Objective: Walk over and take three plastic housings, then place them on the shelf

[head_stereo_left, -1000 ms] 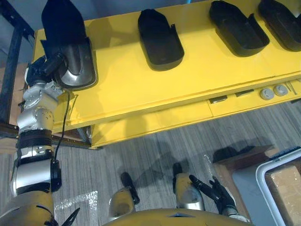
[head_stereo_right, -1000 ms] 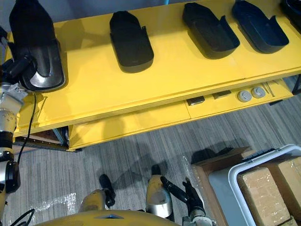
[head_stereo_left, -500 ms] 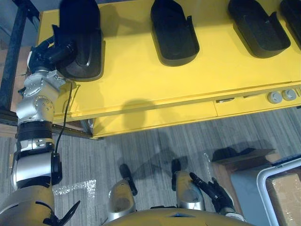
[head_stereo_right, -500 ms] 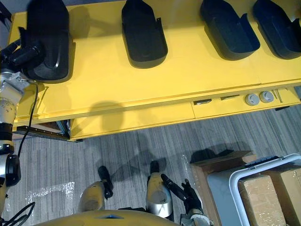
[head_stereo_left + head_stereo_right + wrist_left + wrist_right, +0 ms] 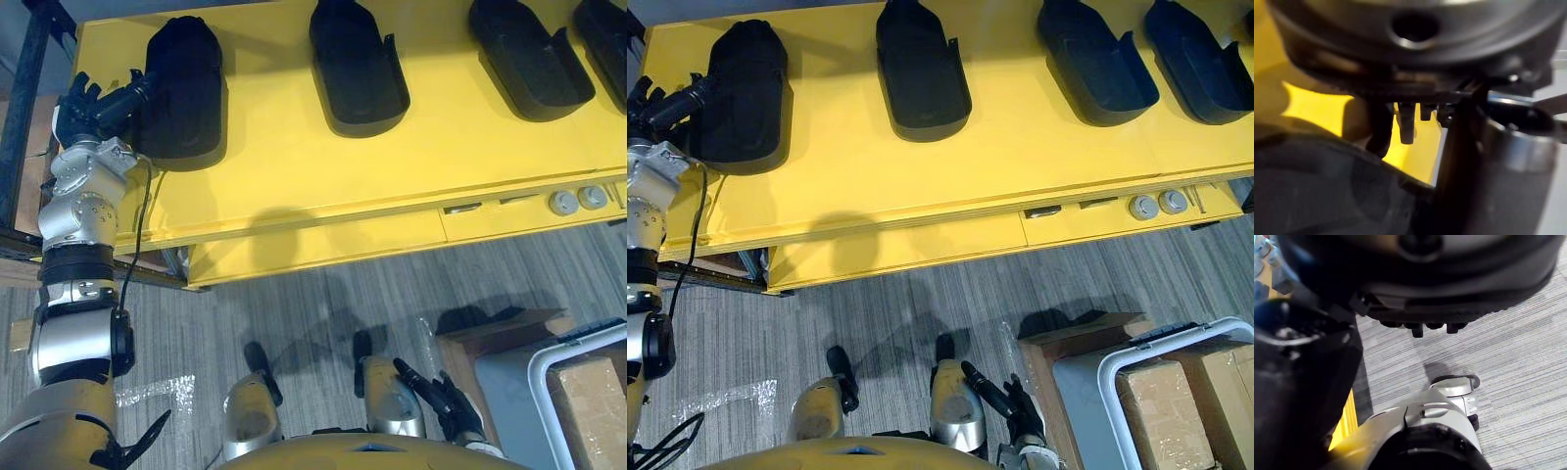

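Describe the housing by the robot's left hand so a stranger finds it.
The long yellow shelf carries a row of black plastic housings. Take the leftmost housing, beside the left hand; it lies hollow up, like the others.

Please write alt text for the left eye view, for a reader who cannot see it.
The robot's left hand reaches to the side of the leftmost black housing, one of four in a row on a yellow shelf. Its right hand hangs open, low above the grey floor.

text: none legible | labels: none legible | numbers: none legible
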### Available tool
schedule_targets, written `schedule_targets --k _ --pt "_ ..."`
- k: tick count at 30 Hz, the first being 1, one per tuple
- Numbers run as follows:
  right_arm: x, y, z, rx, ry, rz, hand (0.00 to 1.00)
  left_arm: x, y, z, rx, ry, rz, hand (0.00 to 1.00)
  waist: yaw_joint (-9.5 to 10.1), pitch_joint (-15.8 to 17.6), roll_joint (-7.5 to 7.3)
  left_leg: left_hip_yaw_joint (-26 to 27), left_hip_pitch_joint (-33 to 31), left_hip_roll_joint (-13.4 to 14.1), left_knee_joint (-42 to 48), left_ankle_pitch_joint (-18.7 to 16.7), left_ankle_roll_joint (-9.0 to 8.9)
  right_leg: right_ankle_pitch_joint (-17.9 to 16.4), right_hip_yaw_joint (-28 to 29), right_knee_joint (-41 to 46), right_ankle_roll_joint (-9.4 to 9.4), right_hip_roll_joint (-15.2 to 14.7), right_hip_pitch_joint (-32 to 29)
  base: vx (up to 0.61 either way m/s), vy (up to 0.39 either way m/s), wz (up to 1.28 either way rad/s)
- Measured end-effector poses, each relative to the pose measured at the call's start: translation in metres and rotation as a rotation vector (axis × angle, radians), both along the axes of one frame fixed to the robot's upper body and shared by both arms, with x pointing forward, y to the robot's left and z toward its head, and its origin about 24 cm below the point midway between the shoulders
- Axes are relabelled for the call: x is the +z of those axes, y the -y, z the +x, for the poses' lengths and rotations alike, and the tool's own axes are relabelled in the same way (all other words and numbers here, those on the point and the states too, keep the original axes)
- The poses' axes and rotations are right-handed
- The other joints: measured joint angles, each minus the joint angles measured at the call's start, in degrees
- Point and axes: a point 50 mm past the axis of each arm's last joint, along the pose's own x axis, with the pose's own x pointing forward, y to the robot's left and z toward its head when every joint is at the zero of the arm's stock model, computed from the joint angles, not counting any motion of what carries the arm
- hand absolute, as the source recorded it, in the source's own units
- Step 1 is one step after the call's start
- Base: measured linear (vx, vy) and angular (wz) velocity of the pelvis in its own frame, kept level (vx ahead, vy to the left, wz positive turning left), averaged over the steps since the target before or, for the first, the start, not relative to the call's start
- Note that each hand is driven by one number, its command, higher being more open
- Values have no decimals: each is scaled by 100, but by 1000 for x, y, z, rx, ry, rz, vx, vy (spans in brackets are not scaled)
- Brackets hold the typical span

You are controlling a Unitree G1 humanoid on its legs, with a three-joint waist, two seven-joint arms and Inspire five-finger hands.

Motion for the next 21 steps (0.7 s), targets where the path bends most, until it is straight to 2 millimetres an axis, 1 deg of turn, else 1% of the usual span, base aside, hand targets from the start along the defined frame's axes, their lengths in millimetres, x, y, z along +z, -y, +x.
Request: schedule_targets --k 3,5,6,7,8,9,10,13,14,15,16,17,19,20,21 --pt "-1 -2 -1 -19 4 -7 100 -3 2 0 40 -8 -5 100 -26 -2 -2 192 165 -6 -133 32 2 52 8 -146 17 -16 144 11 20 -5" --pt "-1 -5 -1 -29 8 -14 100 -4 2 0 80 -25 3 100 -51 -19 -15 258 386 -31 -297 71 -5 63 17 -263 29 -14 322 44 14 -6" --pt "-1 -6 -1 -33 11 -17 100 -3 2 0 94 -27 27 100 -71 -22 -17 269 430 -43 -341 88 -7 65 17 -289 32 -12 353 63 18 -6" --pt "-1 -8 -1 -46 15 -22 100 1 2 -2 122 -23 64 100 -86 -52 -22 301 520 -116 -460 180 -1 65 36 -316 32 -8 382 80 30 -2" --pt "-2 -10 -2 -67 11 -34 100 4 2 -3 137 -22 85 100 -100 -154 -20 317 568 -163 -587 285 -15 68 37 -379 37 -12 395 83 28 -3" --pt "-2 -10 -2 -80 13 -42 100 5 2 -3 142 -19 101 100 -105 -182 -22 325 627 -184 -648 321 -2 68 46 -388 37 -17 414 115 25 5" --pt "-2 -11 -1 -95 18 -73 100 9 4 -3 136 -5 112 100 -143 -202 -14 326 753 -212 -726 347 2 68 76 -434 37 -23 542 118 28 5" --pt "2 -12 2 -154 34 -146 100 20 14 -3 112 37 183 100 -150 -480 -12 368 913 -233 -810 347 2 69 88 -558 37 -24 712 112 22 3" --pt "9 -11 9 -180 69 -199 100 33 22 -8 90 111 234 100 -149 -659 -9 397 968 -237 -854 347 2 69 88 -633 38 -19 779 82 4 -4" --pt "13 -10 13 -198 91 -213 100 38 26 -11 81 148 260 100 -150 -735 1 412 981 -240 -875 347 2 69 88 -650 38 -19 785 97 -2 -4" --pt "21 -7 20 -229 134 -236 100 48 33 -19 62 215 313 100 -158 -822 25 440 1042 -242 -931 346 1 71 80 -675 41 -8 832 110 3 -3" --pt "34 0 30 -250 202 -296 100 63 49 -34 -4 343 375 100 -167 -905 83 473 1216 -241 -1021 346 1 72 73 -676 42 6 962 107 6 -2" --pt "49 7 38 -270 272 -367 100 72 67 -55 -95 481 448 100 -176 -1044 134 507 1338 -237 -1055 343 -2 72 67 -675 42 12 1074 78 8 0" --pt "61 12 42 -287 324 -413 100 75 82 -70 -163 559 502 100 -172 -1192 194 536 1397 -234 -1091 343 -3 72 56 -673 42 13 1119 73 3 4" --pt "70 15 46 -299 361 -442 100 75 90 -81 -199 605 539 100 -174 -1279 238 545 1431 -230 -1116 341 -5 72 43 -673 42 12 1157 96 6 7"
